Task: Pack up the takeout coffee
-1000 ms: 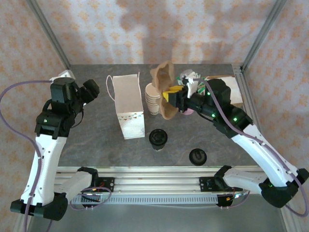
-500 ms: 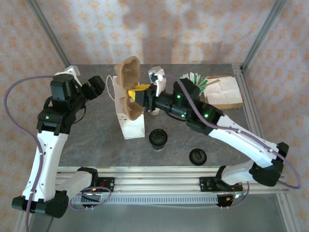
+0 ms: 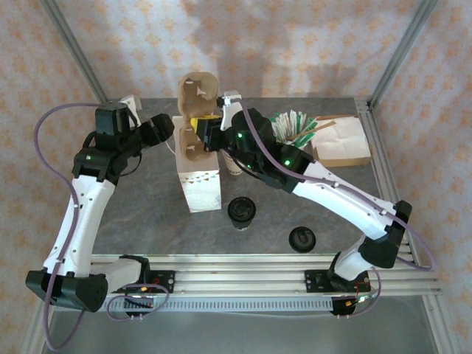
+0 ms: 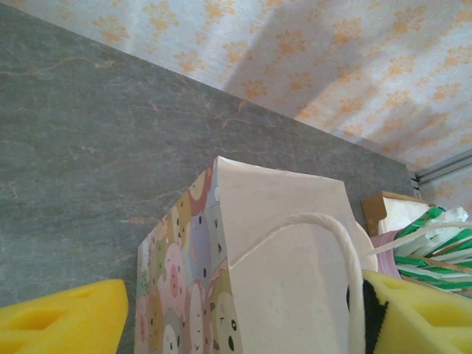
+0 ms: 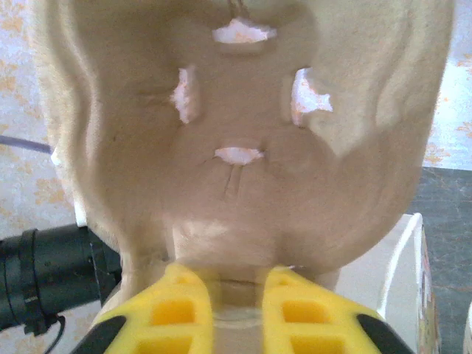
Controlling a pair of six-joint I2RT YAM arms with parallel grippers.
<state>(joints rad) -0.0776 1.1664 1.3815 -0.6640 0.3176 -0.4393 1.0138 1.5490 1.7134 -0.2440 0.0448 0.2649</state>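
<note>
In the overhead view, a loose black lid (image 3: 302,238) lies alone on the counter (image 3: 147,214), lowest in the frame and right of centre. A little above and to the left of it stands the takeout coffee (image 3: 242,212), upright with its lid on. It is just beside the lower right corner of the white paper bag (image 3: 200,190), outside it, and no end effector touches it.

Higher in the frame, the right end effector (image 5: 237,279) has its two yellow fingers pinched tight on the middle of a tan pulp cup carrier (image 3: 195,96). The carrier is held on edge above the mouth of the bag. Whether its lower end is already inside the bag cannot be told.

The left end effector (image 3: 164,127) is at the upper left corner of the bag. Its jaws are wide apart and hold nothing; its wrist view shows the bag's top and rope handle between them.

The step in hand appears to be putting the carrier into the bag; the coffee is not yet packed. The next move probably calls for lowering the carrier straight into the mouth while the left side steadies the bag.
</note>
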